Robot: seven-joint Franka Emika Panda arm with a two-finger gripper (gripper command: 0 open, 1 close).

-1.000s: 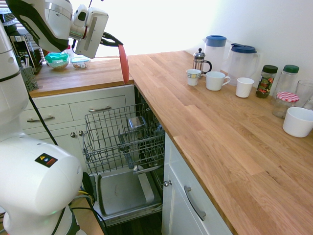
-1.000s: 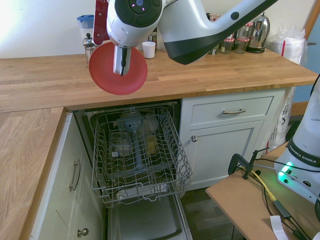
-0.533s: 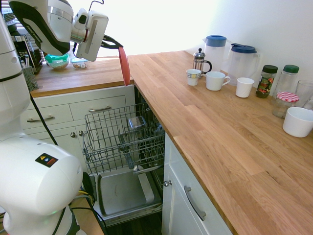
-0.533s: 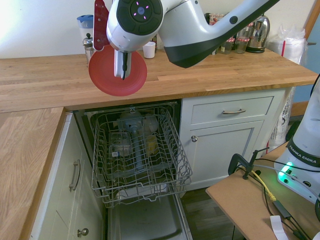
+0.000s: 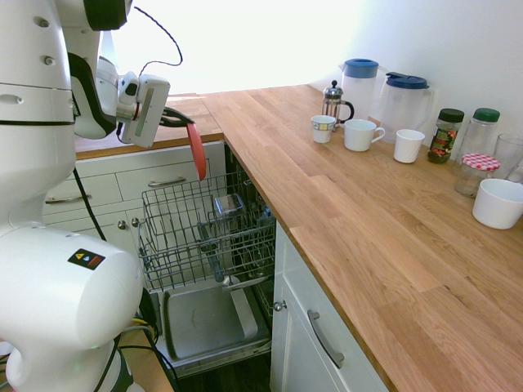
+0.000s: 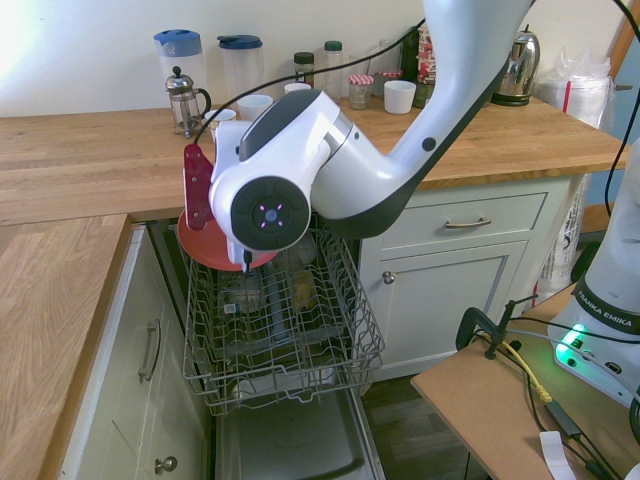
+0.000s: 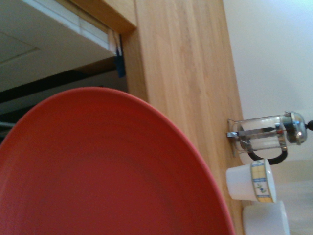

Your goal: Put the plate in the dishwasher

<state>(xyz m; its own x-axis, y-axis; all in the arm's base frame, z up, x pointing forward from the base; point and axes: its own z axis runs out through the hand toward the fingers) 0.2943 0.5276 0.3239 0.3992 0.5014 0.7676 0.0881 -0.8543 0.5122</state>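
Room: a kitchen corner with pale plain walls and strong light coming in behind the counter.
Worktop: an L-shaped oak-coloured wooden counter [image 5: 368, 220], its planks running along each leg, bare across most of its width.
Cabinets: white panelled drawers and doors with metal bar handles [image 6: 468, 223] under both legs of the counter.
Dishwasher: the built-in under-counter dishwasher [image 5: 208, 314] sits in the corner, its grey metal door dropped flat and its grey wire rack [image 6: 275, 320] pulled out over the door; a few clear and metal items stand in the rack.
Arm: the white robot arm reaches over the open machine, wrist low in front of the counter edge.
Gripper: the two-finger gripper [image 5: 181, 122] has its fingers clenched on the rim of the plate.
Plate: the small round coral-red plastic plate [image 5: 197, 151] hangs on edge from the gripper, just above the back part of the wire rack and clear of its wires as far as both outer views show; it fills most of the wrist view [image 7: 98, 166].
Back of counter: two clear plastic jugs with blue lids [image 5: 406, 102], a glass cafetière [image 5: 333, 101], white mugs [image 5: 360, 135], a white bowl [image 5: 498, 202] and lidded glass jars [image 5: 446, 135] stand along the wall.
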